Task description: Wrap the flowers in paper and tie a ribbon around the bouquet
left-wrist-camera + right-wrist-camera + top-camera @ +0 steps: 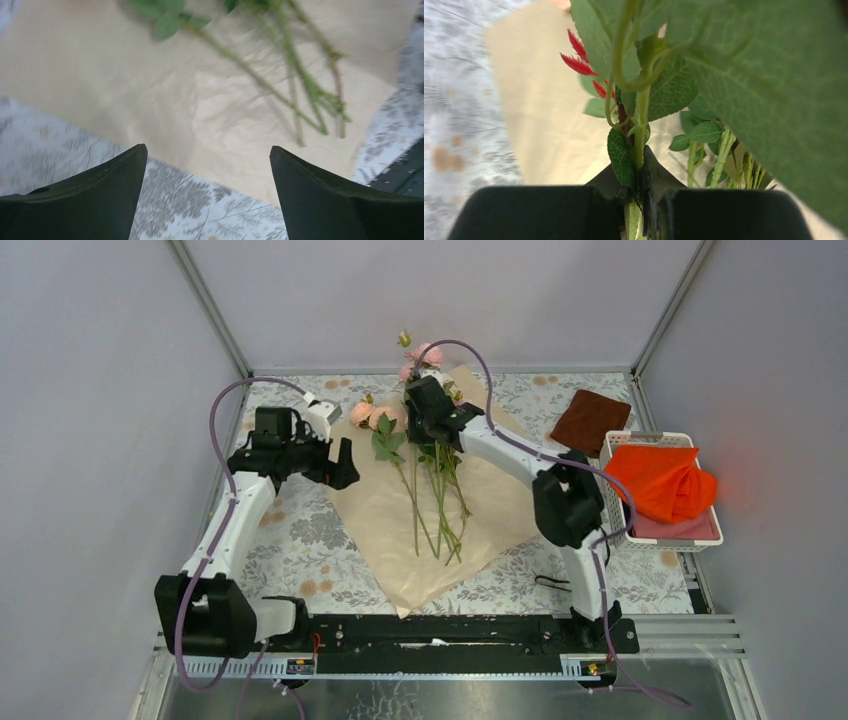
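- The step in hand looks like laying out the flowers (440, 490) on the paper (380, 525); no wrapping has begun, as the sheet lies flat and open on the worktop (300, 540).
- The flowers lie across the middle of the paper, with the pink heads at the far end and the thin stems pointing towards the near edge. A few heads at the far end reach past the edge of the sheet.
- The right tool (640, 195) is closed tight on one green stem, up among the leaves and below the heads.
- The left tool (207, 150) is spread wide and holds nothing. It hangs over the worktop just beside the left edge of the paper, its tips facing the sheet.
- A thin dark strand (550, 583) on the worktop near the right arm's base may be the ribbon, though it is too small to be sure.
- Next move, as I judge it:
  - The right tool should settle its stem in line with the others and then let go.
  - The left tool is well placed to drop to the near paper edge, pinch it and fold it over the stems.
- That pinch calls for a low, shallow approach, since a flat sheet gives little to catch and may slide and drag the flowers askew.
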You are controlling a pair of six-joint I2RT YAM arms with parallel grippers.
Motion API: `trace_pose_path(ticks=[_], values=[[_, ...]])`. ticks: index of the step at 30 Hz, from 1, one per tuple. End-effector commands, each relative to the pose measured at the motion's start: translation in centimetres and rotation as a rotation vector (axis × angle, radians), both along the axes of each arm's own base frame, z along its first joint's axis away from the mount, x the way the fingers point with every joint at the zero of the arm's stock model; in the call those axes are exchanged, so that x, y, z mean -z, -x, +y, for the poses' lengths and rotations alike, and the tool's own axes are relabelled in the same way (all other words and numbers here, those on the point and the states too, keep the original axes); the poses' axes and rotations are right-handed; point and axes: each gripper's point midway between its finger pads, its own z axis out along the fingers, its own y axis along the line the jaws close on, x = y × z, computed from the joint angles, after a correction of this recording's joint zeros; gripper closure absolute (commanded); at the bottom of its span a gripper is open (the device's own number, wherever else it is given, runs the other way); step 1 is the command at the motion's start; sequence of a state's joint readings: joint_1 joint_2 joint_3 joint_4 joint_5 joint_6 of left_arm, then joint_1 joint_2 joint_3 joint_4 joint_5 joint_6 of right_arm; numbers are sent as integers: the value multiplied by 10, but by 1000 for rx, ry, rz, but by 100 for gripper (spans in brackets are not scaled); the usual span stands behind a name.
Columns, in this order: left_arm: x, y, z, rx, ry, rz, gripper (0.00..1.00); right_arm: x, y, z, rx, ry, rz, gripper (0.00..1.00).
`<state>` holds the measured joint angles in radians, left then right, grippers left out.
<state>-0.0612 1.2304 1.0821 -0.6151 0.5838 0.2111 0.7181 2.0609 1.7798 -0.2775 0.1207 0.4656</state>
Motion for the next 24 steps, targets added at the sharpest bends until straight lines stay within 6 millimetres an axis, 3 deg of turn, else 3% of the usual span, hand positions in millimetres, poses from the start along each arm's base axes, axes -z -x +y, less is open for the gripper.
trace_pose_path(ticks=[1, 8, 10, 12, 15, 18, 22, 24], values=[[41, -5, 46, -114, -130, 45, 1, 26, -15, -13, 27, 177, 19, 88], [74, -1, 68, -155, -165, 98, 1, 62, -51, -27, 128, 254, -3, 74], [80, 1, 71, -156, -169, 110, 1, 66, -58, -33, 161, 261, -7, 71], [83, 3, 72, -148, -175, 118, 1, 63, -63, -37, 168, 263, -22, 60], [86, 7, 71, -126, -180, 123, 1, 49, -63, -40, 152, 285, -43, 48], [86, 13, 67, -83, -174, 127, 1, 14, -54, -39, 88, 268, -70, 46], [85, 23, 57, -9, -148, 118, 2, -40, -11, -37, -110, 196, -131, 44], [86, 24, 52, 13, -126, 117, 4, -57, 12, -48, -144, 163, -161, 39]])
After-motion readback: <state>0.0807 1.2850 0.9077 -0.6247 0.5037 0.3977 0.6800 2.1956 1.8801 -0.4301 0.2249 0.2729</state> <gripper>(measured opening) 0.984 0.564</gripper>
